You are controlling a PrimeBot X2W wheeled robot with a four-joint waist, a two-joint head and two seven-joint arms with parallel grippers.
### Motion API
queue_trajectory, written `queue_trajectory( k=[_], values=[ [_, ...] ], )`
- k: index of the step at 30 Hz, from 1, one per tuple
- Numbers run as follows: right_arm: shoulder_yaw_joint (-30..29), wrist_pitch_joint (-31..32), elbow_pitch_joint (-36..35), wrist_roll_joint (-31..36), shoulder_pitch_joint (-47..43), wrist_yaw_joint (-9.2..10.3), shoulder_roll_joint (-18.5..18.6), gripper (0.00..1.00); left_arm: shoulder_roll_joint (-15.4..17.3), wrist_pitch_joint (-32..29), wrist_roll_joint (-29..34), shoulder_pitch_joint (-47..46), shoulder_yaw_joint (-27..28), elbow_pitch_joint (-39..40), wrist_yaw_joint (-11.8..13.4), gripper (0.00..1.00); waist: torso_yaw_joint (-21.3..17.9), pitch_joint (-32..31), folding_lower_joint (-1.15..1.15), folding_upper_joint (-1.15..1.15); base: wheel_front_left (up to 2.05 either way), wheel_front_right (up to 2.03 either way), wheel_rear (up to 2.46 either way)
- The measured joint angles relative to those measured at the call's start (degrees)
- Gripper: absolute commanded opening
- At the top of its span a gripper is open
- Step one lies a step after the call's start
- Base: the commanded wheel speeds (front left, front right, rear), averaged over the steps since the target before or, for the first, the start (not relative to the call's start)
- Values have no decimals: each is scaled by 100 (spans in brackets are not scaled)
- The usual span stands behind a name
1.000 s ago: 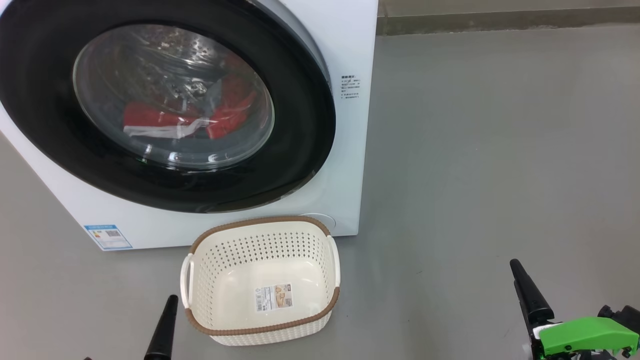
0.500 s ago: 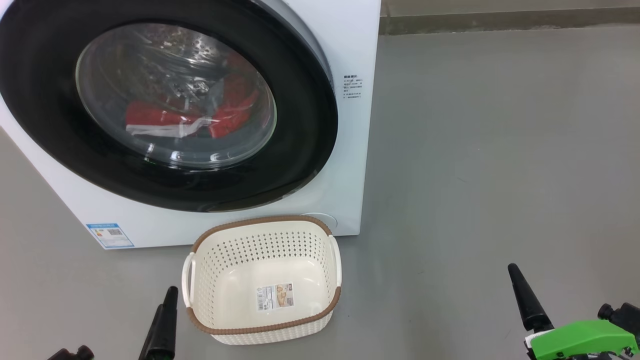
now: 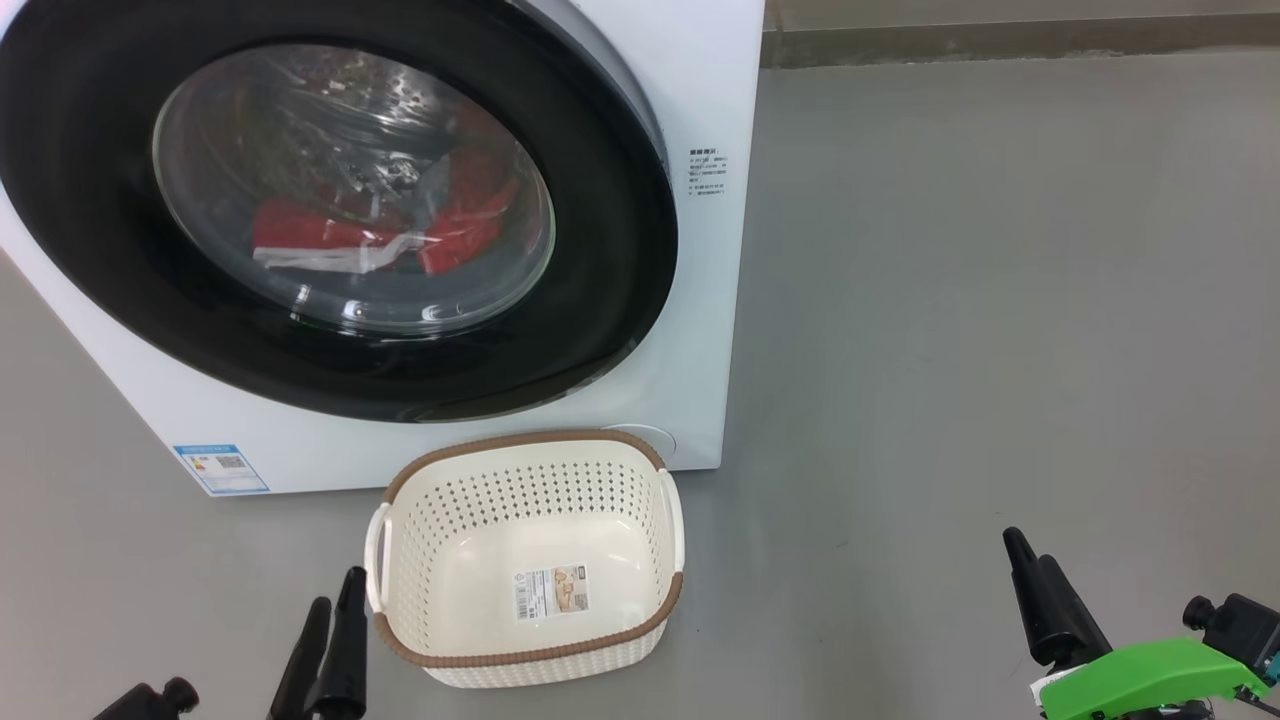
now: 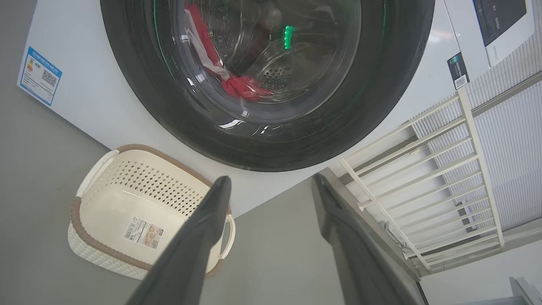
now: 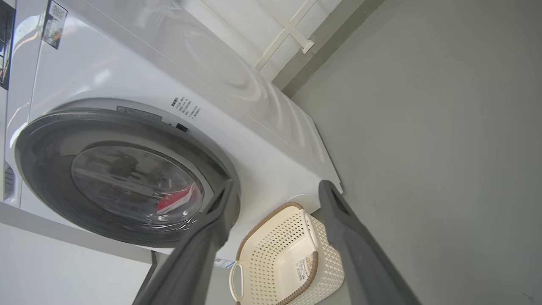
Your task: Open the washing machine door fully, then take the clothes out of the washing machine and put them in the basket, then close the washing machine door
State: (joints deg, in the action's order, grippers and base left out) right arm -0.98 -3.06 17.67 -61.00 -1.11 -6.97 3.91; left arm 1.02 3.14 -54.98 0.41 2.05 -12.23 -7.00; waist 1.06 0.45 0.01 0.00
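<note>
Both arms wait low in front of the white washing machine (image 3: pixel 715 90), neither touching anything. The left gripper (image 3: pixel 336 588) and the right gripper (image 3: pixel 1028 550) each have their two dark fingers spread wide and hold nothing.

The washing machine door (image 3: pixel 620 250) stands slightly ajar, its round face turned towards the robot. It sits up and ahead of both grippers, towards the left of the head view. Where its handle is cannot be made out. Being round, the door offers no long axis, so the rim is the likely place to take hold.

The left gripper sits almost beneath the door's black rim, just beside the left handle of the basket (image 3: pixel 520 440). The right gripper hangs well off to the side over bare grey floor (image 3: pixel 1000 300). The left arm looks the nearer to the door overall, though the door's right-hand edge falls roughly between the two.

Through the glass, the red clothes (image 3: pixel 300 225) with white trim lie in a heap low in the steel drum (image 4: pixel 275 74). None has been taken out yet. The cream basket stands on the floor just in front of the machine, under the door's lower right, with nothing in it but a sticker (image 3: pixel 548 592) on its base.
</note>
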Motion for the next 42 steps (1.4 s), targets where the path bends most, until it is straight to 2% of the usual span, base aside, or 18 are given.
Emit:
queue_trajectory(
  k=[23, 42],
  values=[
    [182, -359, -51, 1249, -3, -5, 157, 100, 23, 360, 1834, 99, -186, 279, 245, 100, -33, 55, 0, 0, 0, 0, 0],
    [213, -678, -119, 2247, -34, -7, 263, 100, 46, 682, 3106, 205, -232, 466, 305, 100, -51, 106, 0, 0, 0, 0, 0]
  ],
)
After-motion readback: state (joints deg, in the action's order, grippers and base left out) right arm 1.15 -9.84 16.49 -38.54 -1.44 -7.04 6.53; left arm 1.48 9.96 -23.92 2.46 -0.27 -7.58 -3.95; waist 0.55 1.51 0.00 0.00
